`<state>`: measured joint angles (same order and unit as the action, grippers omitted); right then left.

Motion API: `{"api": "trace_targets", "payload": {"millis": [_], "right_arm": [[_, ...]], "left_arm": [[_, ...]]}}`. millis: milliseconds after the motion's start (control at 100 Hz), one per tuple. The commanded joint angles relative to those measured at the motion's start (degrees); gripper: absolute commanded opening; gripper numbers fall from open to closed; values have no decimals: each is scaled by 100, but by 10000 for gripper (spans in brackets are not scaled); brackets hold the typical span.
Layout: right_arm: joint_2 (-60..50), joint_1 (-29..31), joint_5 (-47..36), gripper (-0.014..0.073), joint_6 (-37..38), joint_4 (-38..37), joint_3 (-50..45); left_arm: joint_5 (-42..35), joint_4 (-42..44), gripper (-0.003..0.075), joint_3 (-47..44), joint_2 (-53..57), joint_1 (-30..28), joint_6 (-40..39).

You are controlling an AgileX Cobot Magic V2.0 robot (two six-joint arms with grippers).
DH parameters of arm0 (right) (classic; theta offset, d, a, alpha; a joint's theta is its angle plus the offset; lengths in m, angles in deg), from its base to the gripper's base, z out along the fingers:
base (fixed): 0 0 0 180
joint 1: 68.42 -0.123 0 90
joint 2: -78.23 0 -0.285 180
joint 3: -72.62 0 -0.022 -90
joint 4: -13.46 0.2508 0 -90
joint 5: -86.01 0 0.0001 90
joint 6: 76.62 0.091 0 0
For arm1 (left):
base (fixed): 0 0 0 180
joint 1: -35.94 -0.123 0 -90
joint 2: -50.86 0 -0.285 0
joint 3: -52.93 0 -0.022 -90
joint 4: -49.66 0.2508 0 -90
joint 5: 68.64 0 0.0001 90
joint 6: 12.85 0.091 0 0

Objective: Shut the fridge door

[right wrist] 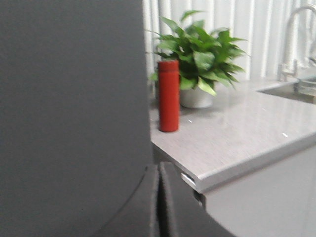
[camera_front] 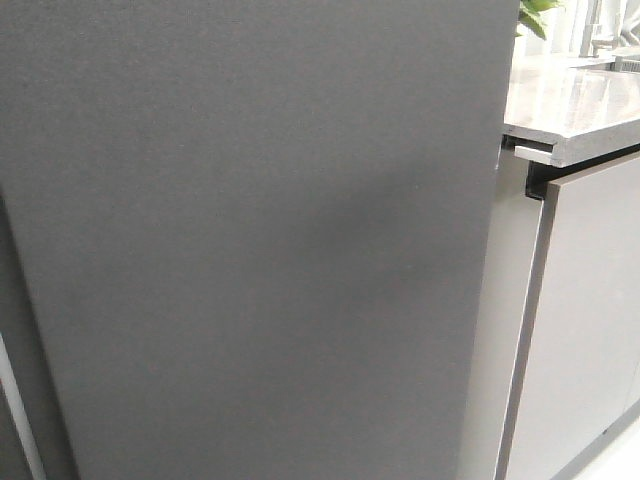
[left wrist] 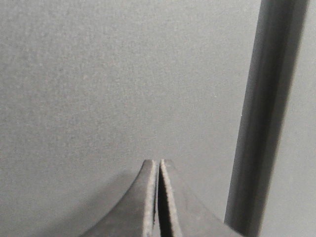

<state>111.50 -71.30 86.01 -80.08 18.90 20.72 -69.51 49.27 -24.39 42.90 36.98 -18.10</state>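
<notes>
The fridge door (camera_front: 260, 240) is a flat matte dark-grey slab that fills most of the front view. A thin white trim (camera_front: 18, 410) shows at its lower left. Neither gripper shows in the front view. In the left wrist view my left gripper (left wrist: 159, 162) is shut and empty, its tips close to the door's face (left wrist: 123, 84), with a dark vertical groove (left wrist: 266, 113) off to one side. In the right wrist view my right gripper (right wrist: 159, 165) is shut and empty, beside the door's face (right wrist: 74, 108) near its edge by the counter.
A grey stone countertop (camera_front: 570, 100) with pale cabinet doors (camera_front: 590, 330) below stands right of the fridge. On the countertop (right wrist: 237, 133) are a red bottle (right wrist: 168, 96), a potted plant (right wrist: 200, 49) and a faucet (right wrist: 291, 39) over a sink (right wrist: 296, 89).
</notes>
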Motion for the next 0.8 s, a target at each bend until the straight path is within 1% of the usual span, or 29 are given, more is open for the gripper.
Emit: {"api": "trace_targets", "payload": {"millis": [0,120,480,670,710,790], "right_arm": [[-343,207,-390,-76,-53,6,-253],[-831,370,-390,-76,-53,6,-832],[-1999,552,-401,-76,-53,6,-2229],[-2389,552,-525,-76,-53,6,-2663],[-2487,552,-367,-76,-53,6,-2663],[-2679,552,-309,-76,-53,6,-2663]], "left_arm": [[-440,-9,-21,-160,-109,27,-20],[-440,-9,-21,-160,-109,27,-20],[-440,-9,-21,-160,-109,27,-20],[-440,-9,-21,-160,-109,27,-20],[-440,-9,-21,-160,-109,27,-20],[-440,-9,-21,-160,-109,27,-20]]}}
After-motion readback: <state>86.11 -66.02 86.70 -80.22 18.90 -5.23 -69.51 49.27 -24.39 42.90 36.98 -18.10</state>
